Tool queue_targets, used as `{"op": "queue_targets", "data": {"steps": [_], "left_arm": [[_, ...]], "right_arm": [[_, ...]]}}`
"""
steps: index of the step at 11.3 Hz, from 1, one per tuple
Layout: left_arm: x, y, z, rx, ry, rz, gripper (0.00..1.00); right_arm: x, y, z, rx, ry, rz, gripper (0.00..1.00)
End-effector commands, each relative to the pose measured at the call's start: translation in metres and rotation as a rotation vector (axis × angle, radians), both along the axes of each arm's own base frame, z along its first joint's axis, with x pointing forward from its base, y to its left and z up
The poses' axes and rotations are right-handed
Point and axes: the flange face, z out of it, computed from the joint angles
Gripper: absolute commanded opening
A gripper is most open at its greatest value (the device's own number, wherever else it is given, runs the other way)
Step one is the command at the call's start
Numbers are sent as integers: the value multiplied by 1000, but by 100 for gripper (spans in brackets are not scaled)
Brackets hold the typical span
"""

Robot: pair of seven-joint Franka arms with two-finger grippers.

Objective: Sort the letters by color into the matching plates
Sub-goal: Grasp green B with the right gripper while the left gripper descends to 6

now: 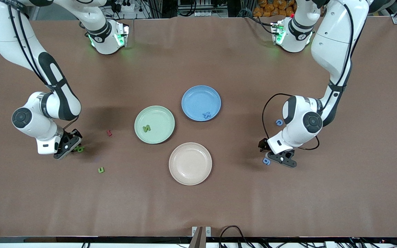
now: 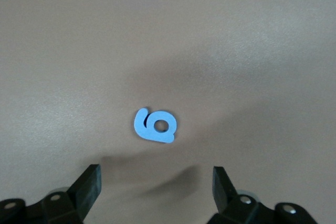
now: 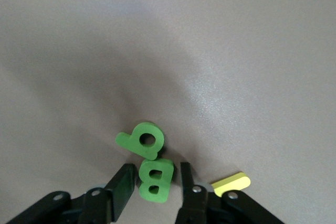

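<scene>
Right arm's end of the table [image 1: 198, 206]: the right claw [image 1: 68, 146] is low at the table surface. In the right wrist view its two fingers [image 3: 124, 184] sit either side of a green B [image 3: 155, 180], closing in on it, the letter resting on the table. A second green letter [image 3: 142, 140], a looped shape like a 6 or 9, lies touching the B's end. A yellow-green sliver [image 3: 231, 183] shows just beside one finger; shape not readable.

Nearer the front camera than the right claw, a lone green letter [image 1: 101, 169] lies on bare table. A small red letter [image 1: 109, 133] sits between the right claw and the green plate.

Centre: the mint green plate [image 1: 162, 136] holds one green N [image 1: 146, 128]. The blue plate [image 1: 193, 94], farther from the camera and just beside the green one, holds one blue X-shaped letter [image 1: 206, 115]. A beige-white plate [image 1: 184, 172], nearest the camera of the three, holds nothing.

Left arm's end: the left claw [image 1: 277, 159] hangs low over the table, fingers [image 2: 89, 187] spread wide, gripping nothing. A blue 6-shaped piece [image 2: 155, 125] lies flat on the table ahead of the gap, not touched. Another blue letter [image 1: 279, 122], a curved one, lies on the table farther from the camera, beside the left arm's wrist.
</scene>
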Motion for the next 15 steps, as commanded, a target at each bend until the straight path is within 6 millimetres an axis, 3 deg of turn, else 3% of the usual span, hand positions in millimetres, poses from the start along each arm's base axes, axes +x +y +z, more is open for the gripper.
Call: {"op": "queue_targets", "data": {"steps": [1, 5, 10, 15], "left_arm": [[4, -10, 1, -20, -12, -7, 93], [8, -13, -3, -11, -17, -29, 88], [13, -11, -6, 10, -17, -50, 82], [18, -8, -5, 15, -26, -48, 81]], "right_arm": [[-1, -6, -4, -2, -3, 16, 34], [-1, -5, -3, -2, -3, 16, 25], [-1, -10, 2, -1, -2, 6, 23], [-1, -10, 36, 14, 22, -22, 22]]}}
